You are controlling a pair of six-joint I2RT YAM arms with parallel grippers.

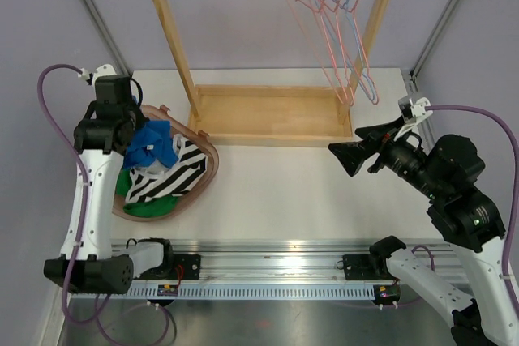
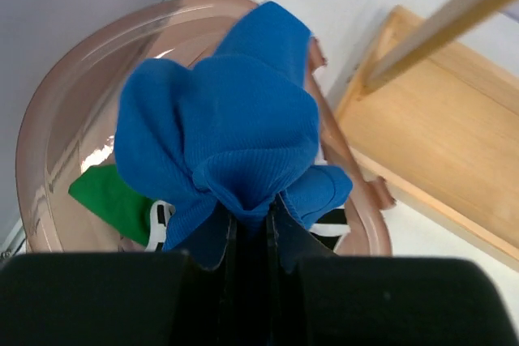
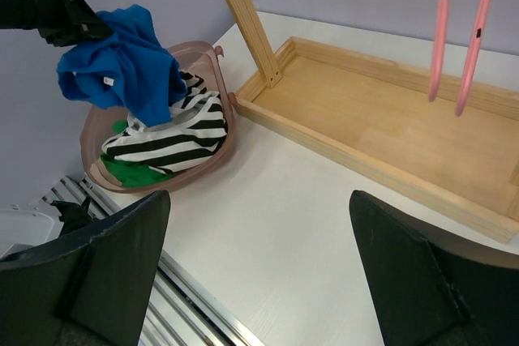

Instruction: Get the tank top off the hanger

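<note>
The blue tank top (image 1: 154,146) hangs bunched from my left gripper (image 1: 132,127), which is shut on it just above the brown basket (image 1: 208,177). In the left wrist view the blue cloth (image 2: 219,127) is pinched between the jaws of the left gripper (image 2: 250,228). The right wrist view shows the tank top (image 3: 113,66) over the basket (image 3: 231,142). Several empty wire hangers (image 1: 340,30) hang at the right end of the wooden rack's rail. My right gripper (image 1: 347,155) is open and empty above the table, right of centre (image 3: 259,200).
The wooden rack (image 1: 268,115) with its tray base stands at the back centre. The basket holds a black-and-white striped garment (image 1: 174,176) and a green one (image 1: 150,207). Pink hangers (image 3: 462,30) hang over the rack base (image 3: 389,119). A metal rail runs along the near edge.
</note>
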